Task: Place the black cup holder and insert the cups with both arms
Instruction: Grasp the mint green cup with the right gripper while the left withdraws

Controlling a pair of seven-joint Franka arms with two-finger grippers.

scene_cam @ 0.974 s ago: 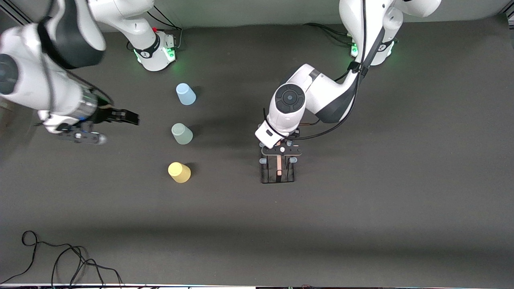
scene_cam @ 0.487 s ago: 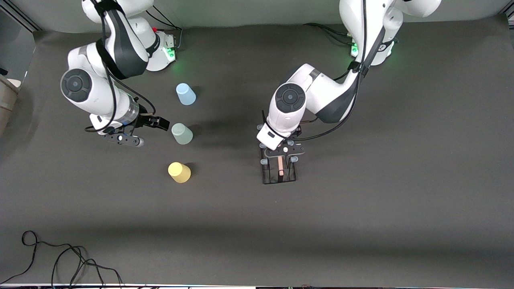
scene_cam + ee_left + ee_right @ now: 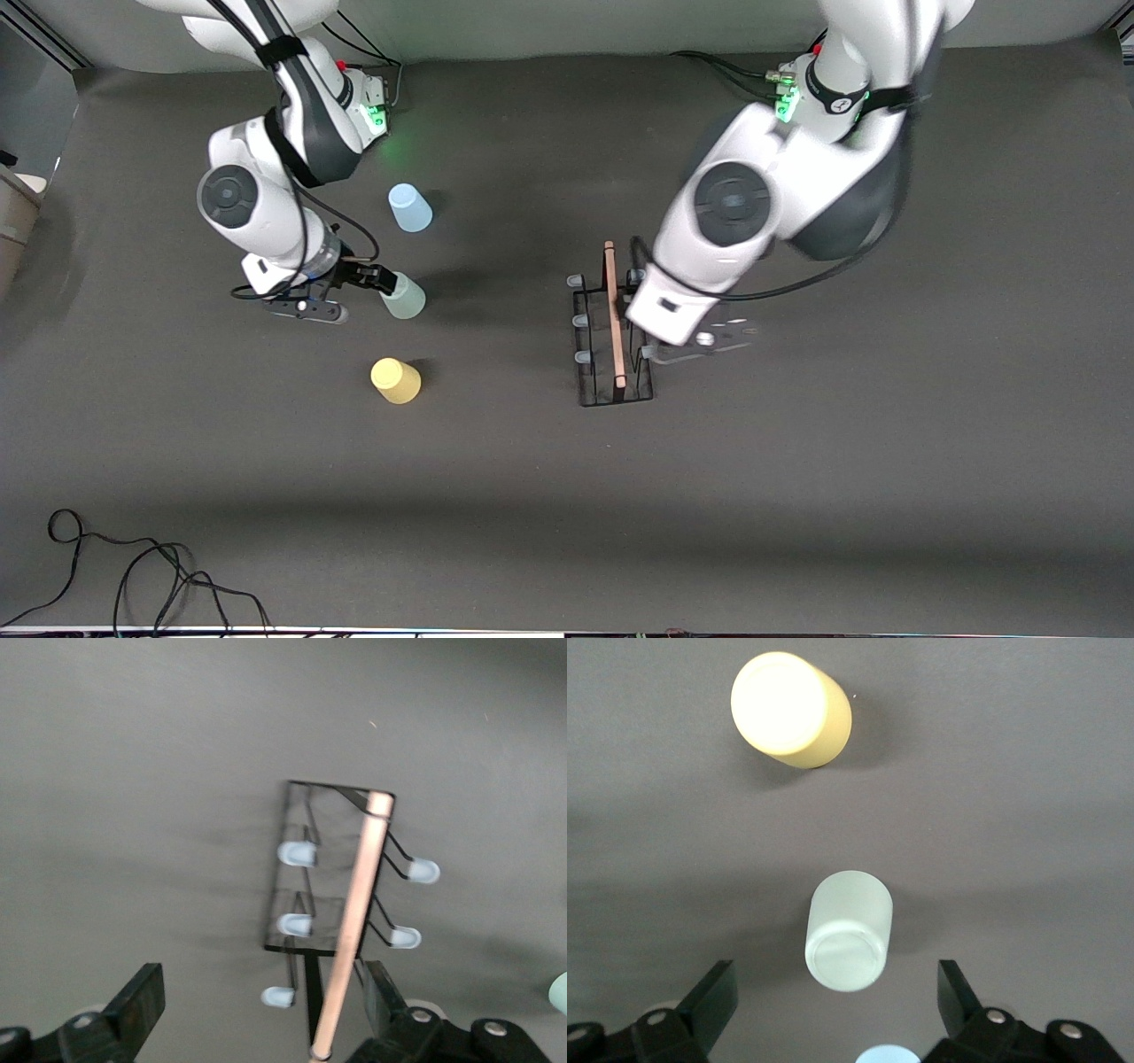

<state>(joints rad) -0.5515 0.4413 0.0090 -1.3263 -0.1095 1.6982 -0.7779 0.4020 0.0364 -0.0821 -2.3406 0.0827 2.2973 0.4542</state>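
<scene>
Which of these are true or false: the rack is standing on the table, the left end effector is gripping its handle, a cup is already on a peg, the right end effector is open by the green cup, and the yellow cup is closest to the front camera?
1. The black cup holder stands on the table. True.
2. The left end effector grips the wooden handle. False: its fingers are open and hold nothing, with the handle between them in the left wrist view.
3. A cup sits on a peg. False: the blue cup, green cup and yellow cup all stand on the table, apart from the holder.
4. The right end effector is open beside the green cup. True.
5. The yellow cup is the cup nearest the front camera. True.
</scene>
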